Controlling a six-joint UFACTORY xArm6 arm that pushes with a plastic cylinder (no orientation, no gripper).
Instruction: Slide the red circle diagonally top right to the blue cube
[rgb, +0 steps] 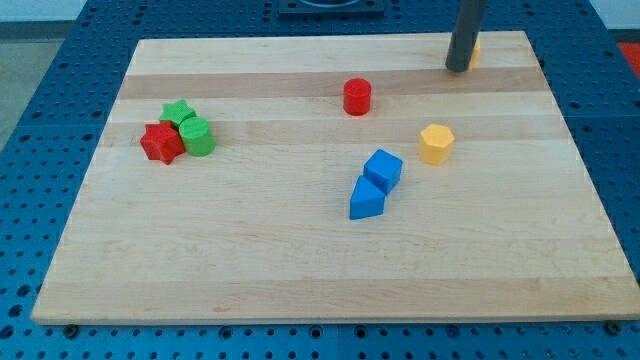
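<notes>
bare board between red circle (357, 96) and blue cube (383, 169), yellow hexagon (436, 143) flanking on the view's right

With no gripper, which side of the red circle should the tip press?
Probably its upper-left wall, centred, since it is round: the spot up-right of the blue cube lies down-right of the red circle. My tip stands far off, at the view's top right.
</notes>
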